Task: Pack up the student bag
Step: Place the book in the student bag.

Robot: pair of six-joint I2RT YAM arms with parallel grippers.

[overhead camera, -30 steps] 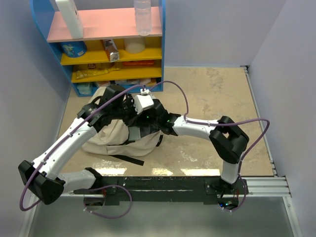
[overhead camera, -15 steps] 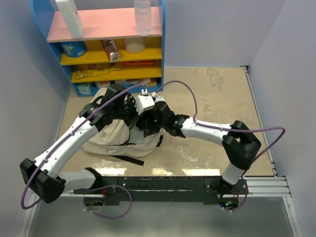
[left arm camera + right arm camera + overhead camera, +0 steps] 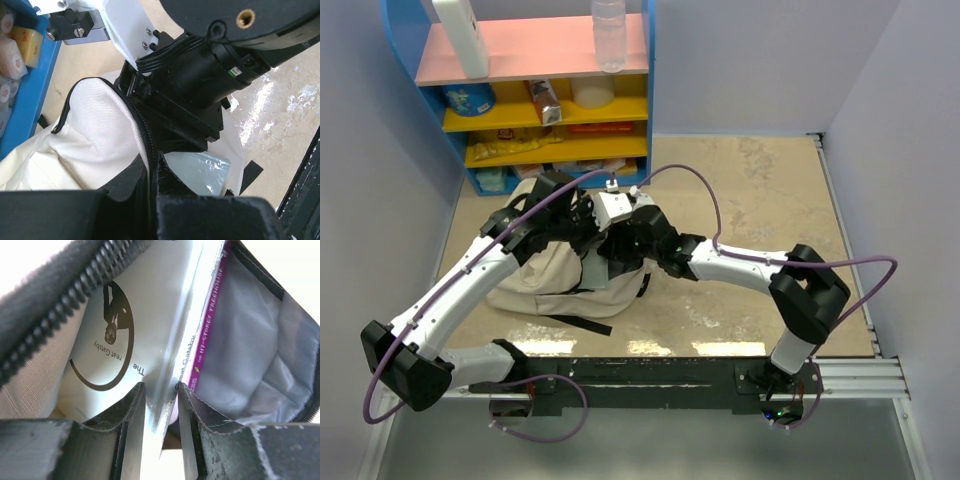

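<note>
The student bag [image 3: 545, 285], cream fabric with a black zipper, lies on the floor in front of the shelf, its mouth held up. My left gripper [image 3: 152, 167] is shut on the bag's zipper edge [image 3: 142, 130]. The right gripper [image 3: 161, 387] reaches into the opening, its fingers closed on the spine edge of a glossy white book [image 3: 150, 305] titled The Great Gatsby. A magenta-spined book [image 3: 212, 305] stands beside it against the grey lining [image 3: 250, 340]. In the top view both grippers [image 3: 605, 240] meet over the bag's mouth.
A blue shelf unit [image 3: 550, 90] with pink and yellow boards stands right behind the bag, holding snacks, a clear bottle [image 3: 608, 35] and a white bottle [image 3: 460, 35]. A black strap [image 3: 575, 323] trails toward the arms' base rail. Walls close in left and right.
The right arm has shifted slightly right in the bag's mouth and its jaws have narrowed onto the book. The left gripper keeps its hold on the zipper edge.
</note>
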